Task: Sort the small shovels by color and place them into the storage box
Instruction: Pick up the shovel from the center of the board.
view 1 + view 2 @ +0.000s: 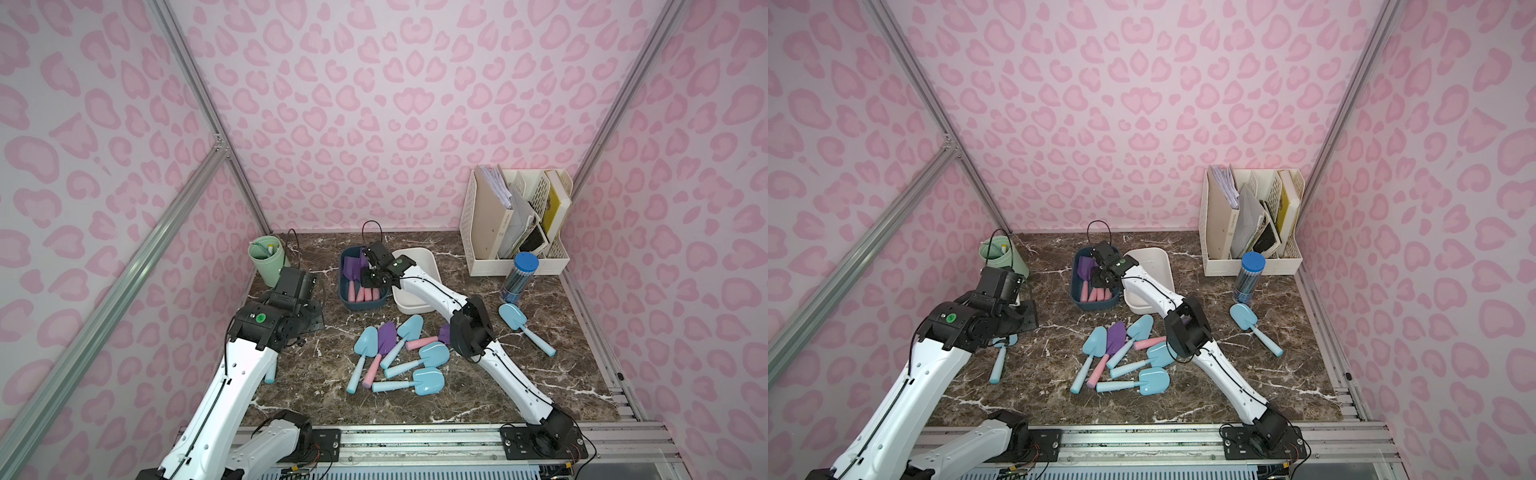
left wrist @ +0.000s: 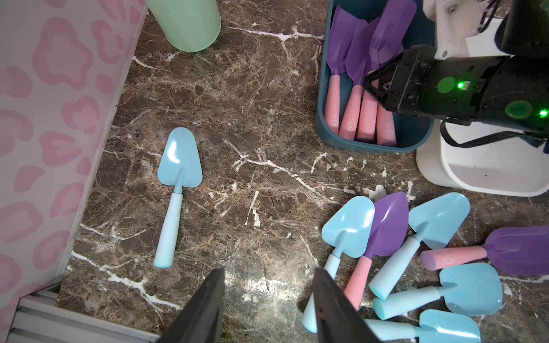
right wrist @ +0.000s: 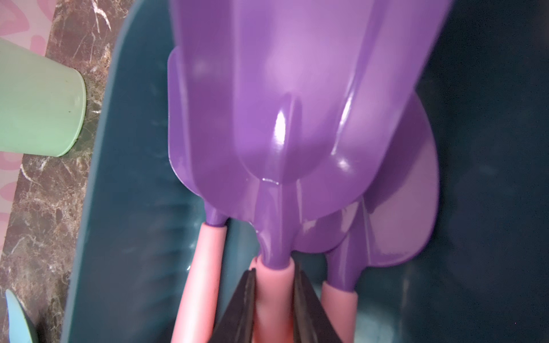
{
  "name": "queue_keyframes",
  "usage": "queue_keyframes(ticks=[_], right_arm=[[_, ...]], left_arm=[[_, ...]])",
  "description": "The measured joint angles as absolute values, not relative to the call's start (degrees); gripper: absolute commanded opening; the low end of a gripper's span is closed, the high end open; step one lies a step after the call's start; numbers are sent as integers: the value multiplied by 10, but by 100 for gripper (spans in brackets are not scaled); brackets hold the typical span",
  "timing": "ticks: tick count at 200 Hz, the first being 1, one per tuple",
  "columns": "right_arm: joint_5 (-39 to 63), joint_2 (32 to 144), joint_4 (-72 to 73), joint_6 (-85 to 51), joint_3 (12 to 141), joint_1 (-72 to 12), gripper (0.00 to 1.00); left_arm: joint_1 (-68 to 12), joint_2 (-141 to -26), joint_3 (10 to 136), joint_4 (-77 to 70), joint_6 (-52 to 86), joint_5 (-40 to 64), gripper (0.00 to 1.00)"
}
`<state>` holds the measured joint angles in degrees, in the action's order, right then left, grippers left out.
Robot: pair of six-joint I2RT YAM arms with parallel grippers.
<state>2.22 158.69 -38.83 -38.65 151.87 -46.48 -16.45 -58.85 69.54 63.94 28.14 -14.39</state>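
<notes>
The right gripper (image 3: pixel 274 270) pinches the pink handle of a purple shovel (image 3: pixel 282 118) lying on other purple shovels in the blue box (image 3: pixel 118 208), centre of both top views. The white box (image 1: pixel 415 309) touches its right side. The left gripper (image 2: pixel 269 271) is parted and empty over the table (image 2: pixel 252 118). A blue shovel (image 2: pixel 179 160) lies left of centre, and a mixed pile (image 2: pixel 416 252) lies lower right. The handles bear a script logo (image 2: pixel 351 122), unreadable.
</notes>
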Motion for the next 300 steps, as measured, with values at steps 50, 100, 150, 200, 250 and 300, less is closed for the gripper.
queue_keyframes(ticks=[50,100,150,200,250,300], right_arm=[[24,1582,-385,-383,1519,-464,32],[14,1544,-385,-367,1519,-467,34],[-17,1450,-388,-327,1472,-483,38],[-49,1282,-379,-283,1285,-490,35],[-88,1092,-349,-252,1039,-486,37],[-103,937,-340,-238,870,-457,40]], left_arm=[[-164,-587,695,639,281,-144,56],[-164,-586,700,640,281,-145,56],[-164,-588,700,642,282,-156,55],[-164,-596,692,660,284,-173,54],[-167,-619,671,669,291,-140,51],[-226,-648,618,671,326,-110,49]])
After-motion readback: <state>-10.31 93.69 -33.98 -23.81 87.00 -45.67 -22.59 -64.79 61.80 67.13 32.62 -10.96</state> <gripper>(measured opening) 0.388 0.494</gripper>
